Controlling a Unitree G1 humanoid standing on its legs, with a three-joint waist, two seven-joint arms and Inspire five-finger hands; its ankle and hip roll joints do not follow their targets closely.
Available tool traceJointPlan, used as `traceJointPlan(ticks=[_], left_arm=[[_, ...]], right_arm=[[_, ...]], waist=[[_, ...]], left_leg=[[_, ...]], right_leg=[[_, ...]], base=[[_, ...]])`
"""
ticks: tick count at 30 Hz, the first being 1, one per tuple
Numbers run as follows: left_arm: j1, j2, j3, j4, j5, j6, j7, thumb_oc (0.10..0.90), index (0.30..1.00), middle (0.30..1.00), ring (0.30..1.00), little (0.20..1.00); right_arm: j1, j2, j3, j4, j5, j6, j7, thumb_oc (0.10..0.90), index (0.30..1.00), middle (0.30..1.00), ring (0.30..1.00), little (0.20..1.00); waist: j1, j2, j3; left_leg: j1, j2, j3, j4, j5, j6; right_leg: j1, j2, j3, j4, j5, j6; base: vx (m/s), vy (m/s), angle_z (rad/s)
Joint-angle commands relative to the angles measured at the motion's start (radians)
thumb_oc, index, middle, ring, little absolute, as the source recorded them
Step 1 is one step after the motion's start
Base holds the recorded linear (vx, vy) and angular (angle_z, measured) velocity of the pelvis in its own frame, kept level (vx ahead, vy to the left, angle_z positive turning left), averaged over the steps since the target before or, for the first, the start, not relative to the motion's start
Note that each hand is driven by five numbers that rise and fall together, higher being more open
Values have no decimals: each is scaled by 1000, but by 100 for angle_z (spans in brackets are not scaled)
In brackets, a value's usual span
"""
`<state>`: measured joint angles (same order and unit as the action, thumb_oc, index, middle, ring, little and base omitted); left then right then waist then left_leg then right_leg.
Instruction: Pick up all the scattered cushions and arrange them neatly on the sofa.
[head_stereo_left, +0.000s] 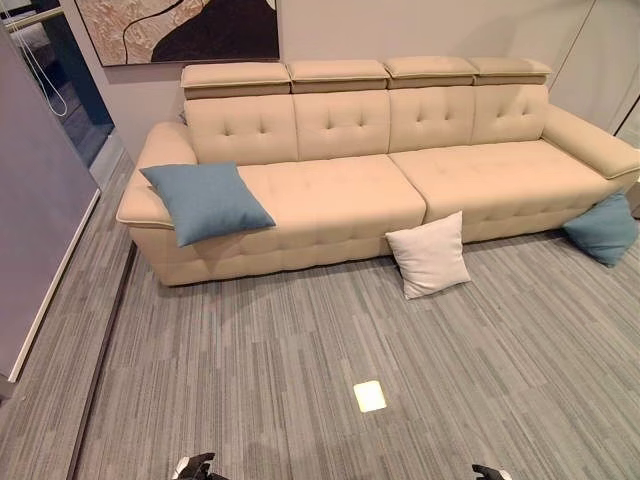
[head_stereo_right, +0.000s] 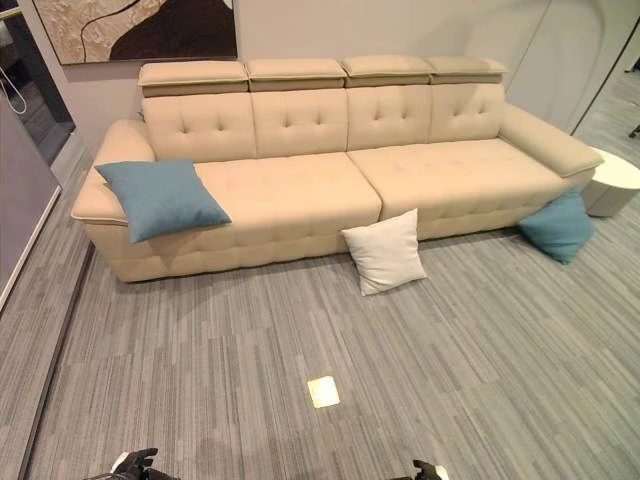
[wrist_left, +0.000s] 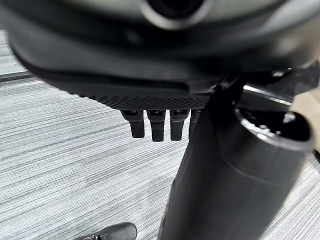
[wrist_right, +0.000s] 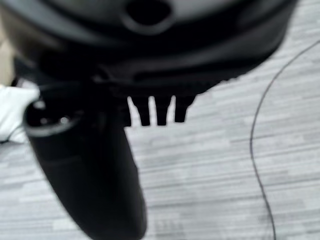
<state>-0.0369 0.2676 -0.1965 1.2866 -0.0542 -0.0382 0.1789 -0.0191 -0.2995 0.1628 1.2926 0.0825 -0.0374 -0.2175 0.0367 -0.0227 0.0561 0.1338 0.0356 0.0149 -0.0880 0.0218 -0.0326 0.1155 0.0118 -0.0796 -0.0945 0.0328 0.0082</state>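
A long beige sofa (head_stereo_left: 330, 195) stands against the far wall. One blue cushion (head_stereo_left: 207, 201) lies tilted on its left seat, against the left armrest. A white cushion (head_stereo_left: 429, 254) stands on the carpet and leans on the sofa's front, near the middle. Another blue cushion (head_stereo_left: 603, 229) sits on the floor by the sofa's right end. My left hand (head_stereo_left: 195, 466) and right hand (head_stereo_left: 490, 472) hang low at the near edge, far from every cushion. In the wrist views the left hand's fingers (wrist_left: 156, 127) and the right hand's fingers (wrist_right: 152, 112) hang straight over the carpet, holding nothing.
A round white side table (head_stereo_right: 615, 180) stands beyond the sofa's right armrest. A grey partition wall (head_stereo_left: 40, 200) runs along the left side. A small pale square (head_stereo_left: 369, 396) lies in the grey carpet between me and the sofa. Open carpet stretches before the sofa.
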Motion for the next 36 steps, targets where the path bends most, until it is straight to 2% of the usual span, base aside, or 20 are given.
traceJointPlan(ticks=[1, 15, 18, 19, 22, 24, 26, 28, 33, 36], left_arm=[[-77, 1, -23, 47, 47, -26, -9, 800, 900, 900, 900, 900], [-56, -15, -23, 60, 57, -16, -23, 800, 900, 900, 900, 900], [-56, -19, -33, 59, 58, -16, -23, 800, 900, 900, 900, 900], [-63, -19, -37, 52, 49, -17, -21, 800, 900, 900, 900, 900], [-70, -20, -41, 48, 47, -18, -20, 800, 900, 900, 900, 900], [-85, -27, -54, 44, 45, -19, -19, 800, 900, 900, 900, 900], [-102, -31, -65, 36, 44, -23, -12, 800, 900, 900, 900, 900], [-104, -34, -68, 28, 46, -24, -10, 800, 900, 900, 900, 900], [-86, -24, -57, 38, 55, -22, -14, 800, 900, 900, 900, 900], [-80, -15, -47, 38, 55, -22, -19, 800, 900, 900, 900, 900]], right_arm=[[-47, -34, 34, 40, -33, -17, -6, 800, 900, 900, 900, 900], [-53, -25, 63, 19, -67, -10, 6, 800, 900, 900, 900, 900], [-64, -27, 74, 6, -72, -12, 7, 800, 900, 900, 900, 900], [-70, -30, 75, 2, -69, -13, 5, 800, 900, 900, 900, 900], [-73, -32, 76, 1, -68, -14, 1, 800, 900, 900, 900, 900], [-79, -38, 69, -6, -62, -19, -4, 800, 900, 900, 900, 900], [-82, -45, 59, -10, -51, -22, -11, 800, 900, 900, 900, 900], [-77, -45, 55, -8, -47, -20, -10, 800, 900, 900, 900, 900], [-68, -22, 55, -5, -51, -17, -4, 800, 900, 900, 900, 900], [-69, -10, 65, -15, -64, -12, -1, 800, 900, 900, 900, 900]], waist=[[-9, -22, -4], [-12, -15, 14], [-9, -12, 31], [-3, -16, 51], [-1, -19, 59], [4, -28, 80], [-1, -38, 96], [-9, -39, 88], [-10, -53, 73], [-2, -53, 72]], left_leg=[[-31, -55, -13, 1, -67, 0], [-34, -47, -24, 1, -63, -3], [-42, -38, -41, 1, -51, -3], [-68, -38, -55, 27, -45, -4], [-95, -42, -63, 54, -48, -8], [-170, -56, -75, 136, -54, -19], [-231, -53, -32, 201, -56, -28], [-237, -24, 42, 206, -69, -22], [-225, -27, 68, 184, -80, -1], [-203, -46, 64, 159, -93, 23]], right_leg=[[6, -90, -97, 7, -46, 116], [6, -83, -106, 18, -59, 103], [-18, -75, -109, 63, -80, 88], [-30, -71, -115, 75, -87, 77], [-36, -73, -123, 76, -89, 73], [-50, -82, -157, 79, -91, 66], [-61, -101, -186, 76, -85, 65], [-63, -106, -210, 58, -77, 68], [-41, -123, -219, 54, -68, 87], [-58, -155, -206, 122, -77, 100]], base=[[0, 0, 0], [-3, -31, 1], [-57, -70, 13], [-80, -65, 27], [-79, -37, 33], [-123, -12, 52], [-130, 33, 62], [-19, 62, 66], [114, 132, 31], [87, 201, 1]])
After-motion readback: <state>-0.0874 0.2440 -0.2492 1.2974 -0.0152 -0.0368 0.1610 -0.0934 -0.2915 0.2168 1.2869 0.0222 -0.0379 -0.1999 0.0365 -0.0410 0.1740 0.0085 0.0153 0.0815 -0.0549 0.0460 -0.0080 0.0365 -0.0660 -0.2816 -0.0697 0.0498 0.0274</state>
